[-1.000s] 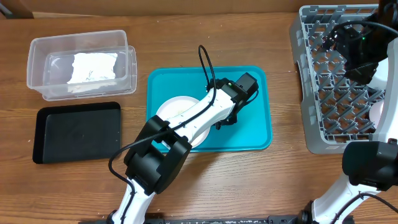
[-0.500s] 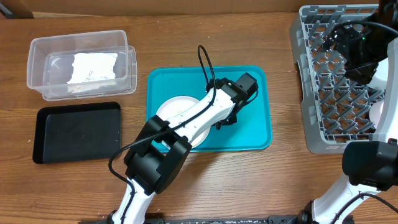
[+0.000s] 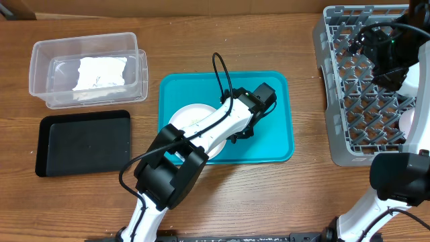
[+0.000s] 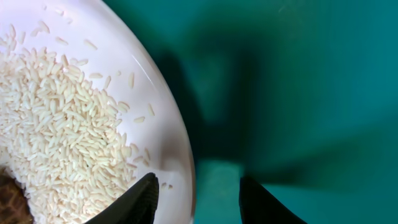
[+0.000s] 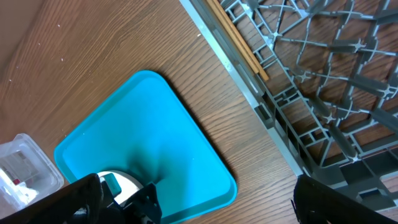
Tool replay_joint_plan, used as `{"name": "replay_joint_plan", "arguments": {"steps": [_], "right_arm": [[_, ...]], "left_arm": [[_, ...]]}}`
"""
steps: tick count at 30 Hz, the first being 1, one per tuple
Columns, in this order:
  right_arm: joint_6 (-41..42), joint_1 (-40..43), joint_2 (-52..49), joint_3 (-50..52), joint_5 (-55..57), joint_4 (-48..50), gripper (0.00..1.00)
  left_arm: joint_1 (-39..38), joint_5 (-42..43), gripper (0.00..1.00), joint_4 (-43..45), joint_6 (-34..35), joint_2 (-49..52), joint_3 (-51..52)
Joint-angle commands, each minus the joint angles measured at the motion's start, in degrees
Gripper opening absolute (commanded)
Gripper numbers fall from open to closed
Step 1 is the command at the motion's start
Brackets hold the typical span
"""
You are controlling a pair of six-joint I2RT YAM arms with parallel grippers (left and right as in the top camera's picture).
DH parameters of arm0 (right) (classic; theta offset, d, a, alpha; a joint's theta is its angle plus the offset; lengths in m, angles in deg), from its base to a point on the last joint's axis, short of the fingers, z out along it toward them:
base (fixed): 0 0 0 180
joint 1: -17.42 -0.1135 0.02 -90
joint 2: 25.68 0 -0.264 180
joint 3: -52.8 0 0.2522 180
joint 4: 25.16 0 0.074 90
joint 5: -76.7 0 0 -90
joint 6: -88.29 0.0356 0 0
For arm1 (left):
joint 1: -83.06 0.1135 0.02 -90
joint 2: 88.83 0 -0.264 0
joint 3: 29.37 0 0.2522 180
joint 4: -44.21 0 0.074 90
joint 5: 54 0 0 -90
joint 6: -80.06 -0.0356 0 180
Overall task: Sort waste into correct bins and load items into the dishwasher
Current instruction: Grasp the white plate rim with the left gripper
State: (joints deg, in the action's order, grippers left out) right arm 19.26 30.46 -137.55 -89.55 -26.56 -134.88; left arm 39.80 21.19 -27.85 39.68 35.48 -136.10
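The left end effector (image 4: 196, 194) is set astride the rim of the white plate (image 4: 165, 149), one finger over the dish's inner face and the other over the teal tray (image 4: 311, 93). The jaws are parted, with a gap showing on the tray side, so nothing is clenched yet. The edge is judged to have been chosen because the rice (image 4: 62, 124) and the brown lump (image 4: 9, 199) cover the middle, and a hold on the rim would allow the plate to be tipped and emptied. The plate lies on the teal tray near the middle of the table (image 3: 269, 33). The clear tub (image 3: 40, 50), with the crumpled napkin (image 3: 101, 72) inside it, and the black tray (image 3: 84, 142) are placed side by side to the left, apparently within that arm's reach. The right end effector (image 5: 205, 202) is held fully released above the dish rack (image 5: 311, 93), where the chopsticks (image 5: 239, 40) lie along one edge; it is presumably parked there out of the way.
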Motion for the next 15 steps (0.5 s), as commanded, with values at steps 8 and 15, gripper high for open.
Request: {"name": "replay_joint_plan", "arguments": {"steps": [8, 15], "right_arm": [[0.28, 0.17, 1.07, -1.01, 0.2, 0.31, 1.0], [0.28, 0.17, 1.07, -1.01, 0.2, 0.31, 1.0]], "left_arm": [[-0.37, -0.81, 0.4, 3.15, 1.22, 1.05, 4.22], [-0.37, -0.81, 0.26, 3.06, 1.18, 1.05, 4.26]]}}
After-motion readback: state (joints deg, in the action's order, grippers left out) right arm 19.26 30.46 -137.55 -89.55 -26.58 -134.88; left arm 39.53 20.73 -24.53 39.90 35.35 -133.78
